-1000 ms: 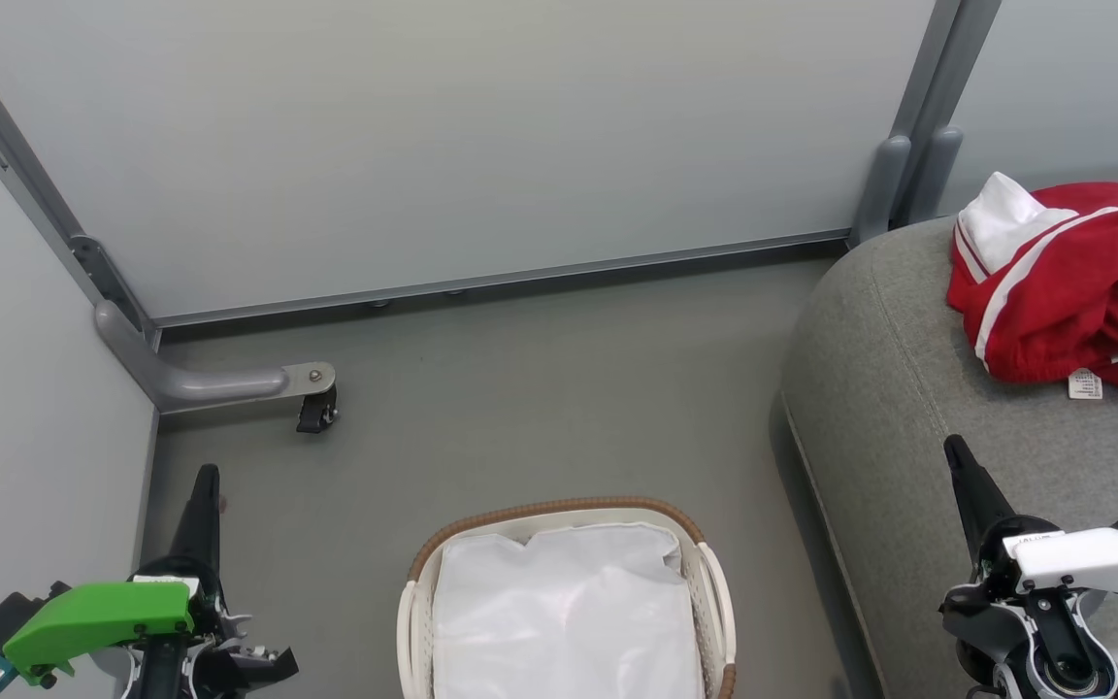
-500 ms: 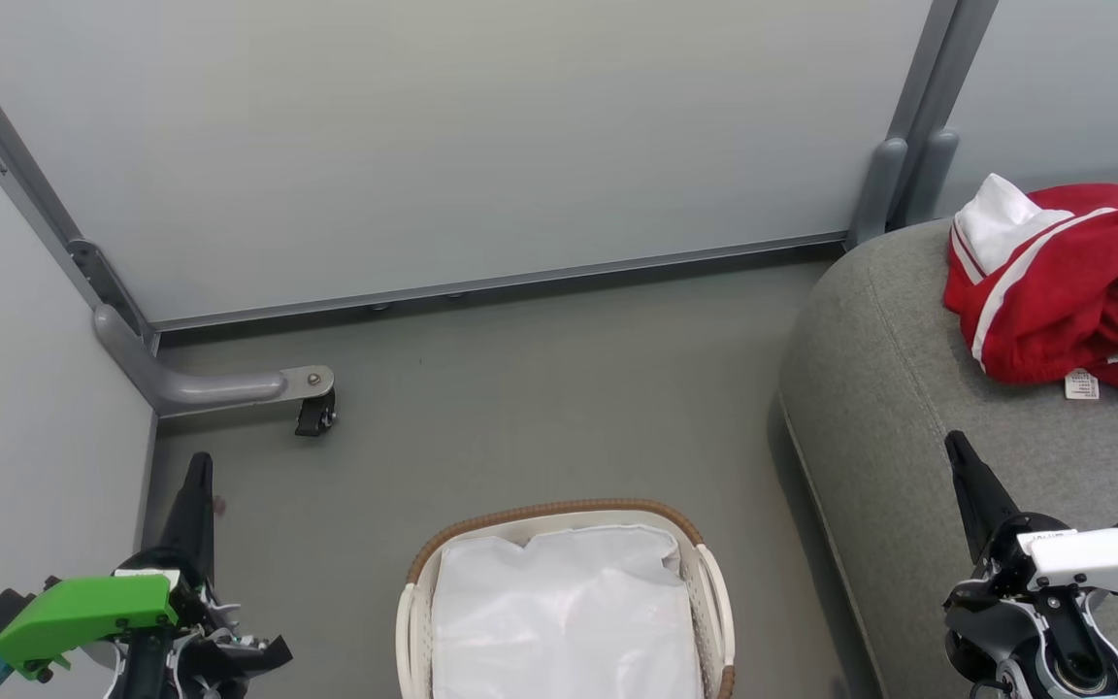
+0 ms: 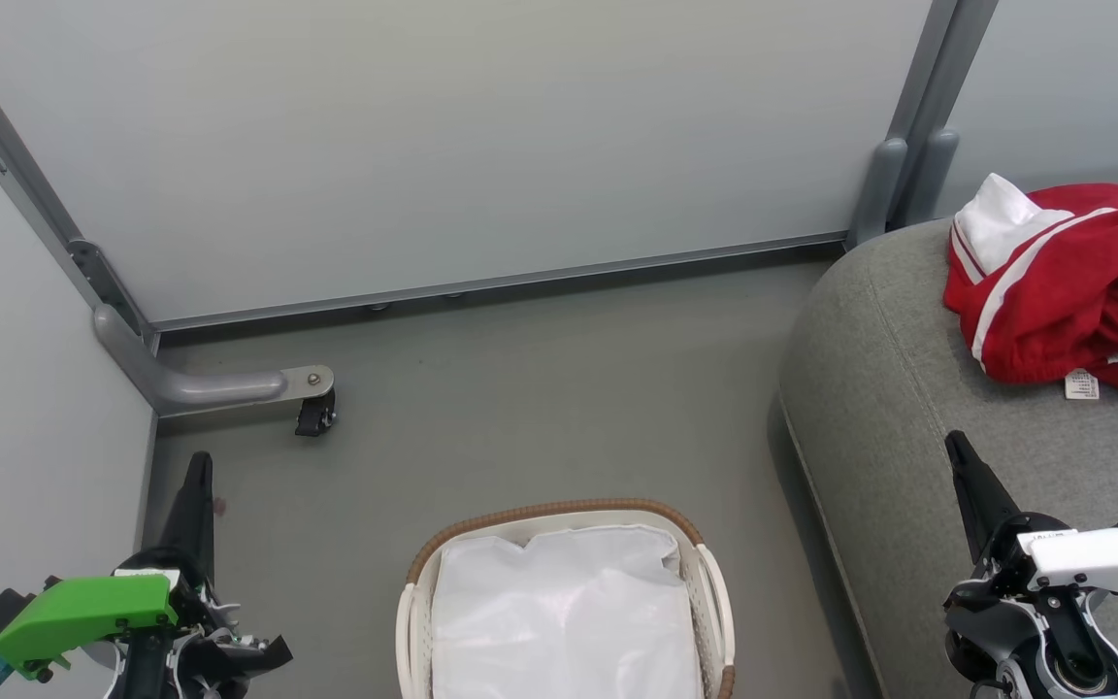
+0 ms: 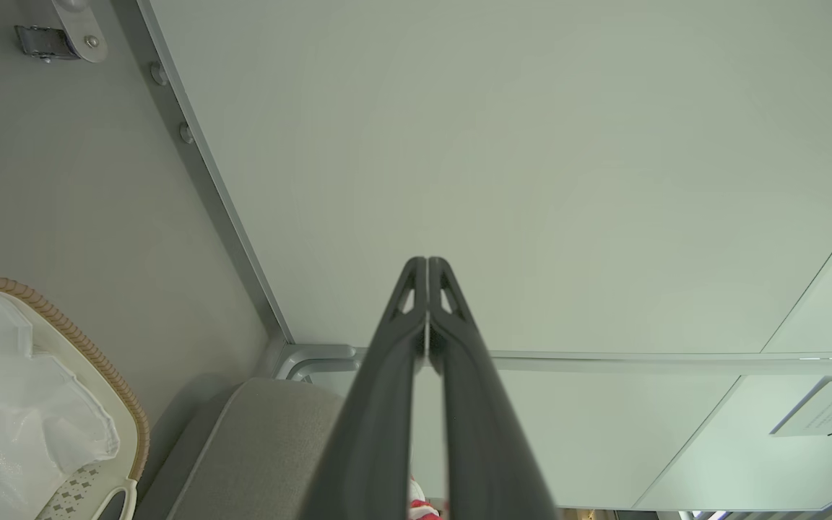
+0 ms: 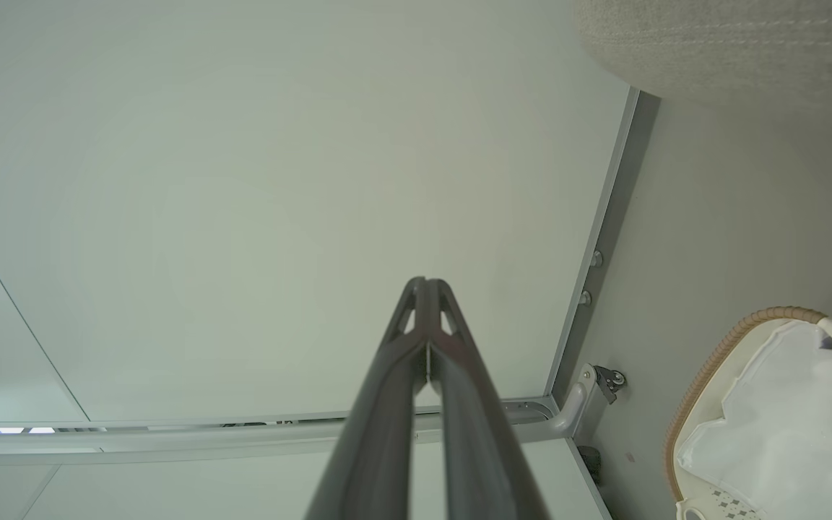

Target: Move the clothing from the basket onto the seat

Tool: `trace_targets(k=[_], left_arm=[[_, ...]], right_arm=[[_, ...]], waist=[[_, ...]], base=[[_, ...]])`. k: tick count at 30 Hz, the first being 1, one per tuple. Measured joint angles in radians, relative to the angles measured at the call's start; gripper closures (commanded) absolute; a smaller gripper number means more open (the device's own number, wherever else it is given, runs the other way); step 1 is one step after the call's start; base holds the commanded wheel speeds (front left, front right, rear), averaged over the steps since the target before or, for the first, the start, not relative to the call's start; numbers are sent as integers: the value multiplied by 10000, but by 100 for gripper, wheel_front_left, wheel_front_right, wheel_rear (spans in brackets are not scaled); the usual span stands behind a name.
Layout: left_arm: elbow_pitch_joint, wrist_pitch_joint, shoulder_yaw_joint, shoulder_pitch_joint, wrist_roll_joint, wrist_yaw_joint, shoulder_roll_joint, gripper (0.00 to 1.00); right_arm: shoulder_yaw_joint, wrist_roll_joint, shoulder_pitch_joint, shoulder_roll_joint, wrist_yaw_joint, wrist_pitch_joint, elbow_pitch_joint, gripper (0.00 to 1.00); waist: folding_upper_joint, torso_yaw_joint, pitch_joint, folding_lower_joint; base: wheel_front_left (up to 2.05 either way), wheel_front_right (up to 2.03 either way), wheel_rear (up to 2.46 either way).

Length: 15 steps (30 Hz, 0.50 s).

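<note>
- Looking down, I see the red-and-white clothing [image 3: 1073,282] lying in a crumpled heap on the grey seat [image 3: 889,388] to my right, with a small white care label [image 3: 1083,384] at its near edge.
- The basket [image 3: 559,510] stands on the grey floor [image 3: 520,388] straight in front of me, beside the seat but not touching it. Its inside shows the white fabric lining [image 3: 564,621].
- My left end effector [image 3: 198,464] is closed, its two dark fingers pressed together at the tips. It hangs over the floor to the left of the basket, near the partition panel [image 3: 25,408].
- My right end effector [image 3: 954,445] is closed the same way, tips meeting. It is above the near part of the seat, well apart from the clothing.
</note>
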Motion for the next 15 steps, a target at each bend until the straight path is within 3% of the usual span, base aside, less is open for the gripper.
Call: trace_targets(k=[15], left_arm=[[-2,2,0,0,-2,0,0,100]], right_arm=[[0,0,0,0,-2,0,0,100]], waist=[[0,0,0,0]], base=[[0,0,0]])
